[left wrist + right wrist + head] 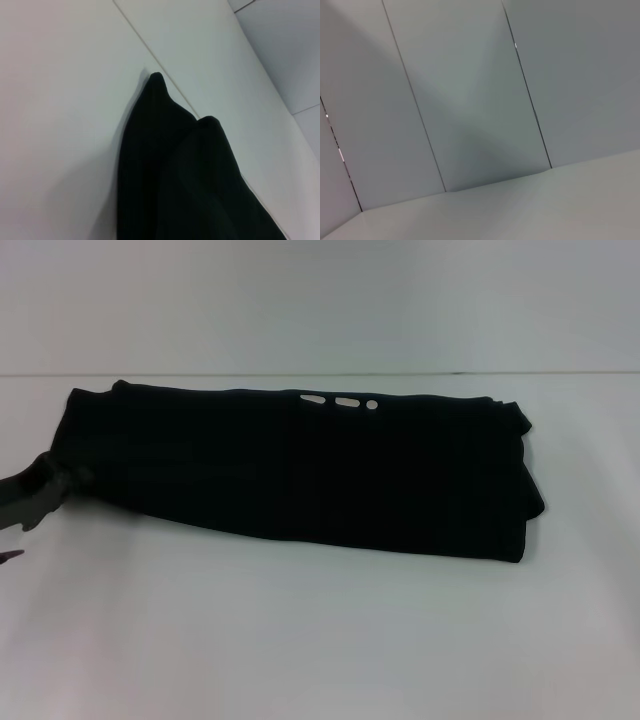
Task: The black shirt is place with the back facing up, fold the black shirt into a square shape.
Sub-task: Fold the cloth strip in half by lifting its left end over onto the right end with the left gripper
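You have one black shirt on the white table, folded into a long band running across it, with three small cream marks showing at its far edge. Your left gripper sits at the band's left end, gripping the cloth. Your right gripper is out of sight.

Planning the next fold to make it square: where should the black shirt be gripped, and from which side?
Probably its left short end, coming in from the left. The shirt already lies as a long band across the table, so folding end over end would square it. The left gripper sits right at that end; the right arm is out of view.
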`<state>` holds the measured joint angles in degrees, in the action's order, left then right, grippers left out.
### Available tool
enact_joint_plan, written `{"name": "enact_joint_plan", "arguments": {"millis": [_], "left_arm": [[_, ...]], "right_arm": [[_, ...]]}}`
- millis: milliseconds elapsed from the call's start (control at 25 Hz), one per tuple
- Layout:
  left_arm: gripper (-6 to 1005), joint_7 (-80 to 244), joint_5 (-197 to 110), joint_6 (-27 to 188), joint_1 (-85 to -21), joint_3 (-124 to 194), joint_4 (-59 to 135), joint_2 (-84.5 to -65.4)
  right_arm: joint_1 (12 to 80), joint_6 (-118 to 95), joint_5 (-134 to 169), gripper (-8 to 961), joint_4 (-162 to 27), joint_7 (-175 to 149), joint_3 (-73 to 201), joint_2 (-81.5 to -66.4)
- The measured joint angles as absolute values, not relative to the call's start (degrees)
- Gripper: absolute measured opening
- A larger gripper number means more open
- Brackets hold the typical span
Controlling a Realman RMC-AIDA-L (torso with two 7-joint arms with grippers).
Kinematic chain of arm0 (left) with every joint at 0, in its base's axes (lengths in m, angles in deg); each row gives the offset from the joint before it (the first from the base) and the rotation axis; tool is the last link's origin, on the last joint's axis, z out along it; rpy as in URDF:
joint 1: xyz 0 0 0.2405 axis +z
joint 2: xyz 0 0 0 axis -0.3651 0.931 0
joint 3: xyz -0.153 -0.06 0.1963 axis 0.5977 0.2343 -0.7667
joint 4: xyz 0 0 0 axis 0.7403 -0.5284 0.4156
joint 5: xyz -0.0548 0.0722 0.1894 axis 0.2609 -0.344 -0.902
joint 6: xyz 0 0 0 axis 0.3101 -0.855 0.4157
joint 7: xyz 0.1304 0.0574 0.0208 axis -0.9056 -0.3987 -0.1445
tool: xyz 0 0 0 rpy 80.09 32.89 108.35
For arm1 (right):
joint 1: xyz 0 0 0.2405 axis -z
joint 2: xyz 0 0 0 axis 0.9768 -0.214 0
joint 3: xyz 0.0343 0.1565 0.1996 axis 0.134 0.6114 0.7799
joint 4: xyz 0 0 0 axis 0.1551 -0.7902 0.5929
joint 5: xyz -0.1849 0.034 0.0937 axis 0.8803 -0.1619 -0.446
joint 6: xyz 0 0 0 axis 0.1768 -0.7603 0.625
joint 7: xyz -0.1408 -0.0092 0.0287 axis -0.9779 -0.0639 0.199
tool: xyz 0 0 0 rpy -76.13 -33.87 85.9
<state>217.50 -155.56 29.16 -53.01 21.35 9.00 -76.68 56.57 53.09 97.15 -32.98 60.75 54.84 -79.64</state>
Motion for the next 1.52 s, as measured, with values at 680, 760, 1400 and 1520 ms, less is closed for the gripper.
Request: {"name": "enact_joint_plan", "arguments": {"millis": [680, 760, 1400, 1520], "left_arm": [[60, 219.1, -151.6, 19.6, -72.6, 7.1, 2.2, -80.88], [70, 219.2, -151.6, 19.8, -73.9, 5.4, 2.1, -81.45], [147, 210.2, -144.5, 22.5, -78.8, -42.6, -1.3, -83.98], [162, 208.5, -146.6, 14.5, -73.5, -40.1, -9.3, -83.23]], "right_arm": [[56.2, 53.0, 97.2, 658, -33.7, 61.5, 54.3, -79.25], [56.0, 53.0, 97.2, 658, -33.8, 61.5, 54.3, -79.25], [55.7, 52.7, 98.2, 658, -34.4, 62.5, 54.3, -78.67], [55.1, 52.3, 100.7, 658, -34.4, 66.1, 54.3, -77.67]]}}
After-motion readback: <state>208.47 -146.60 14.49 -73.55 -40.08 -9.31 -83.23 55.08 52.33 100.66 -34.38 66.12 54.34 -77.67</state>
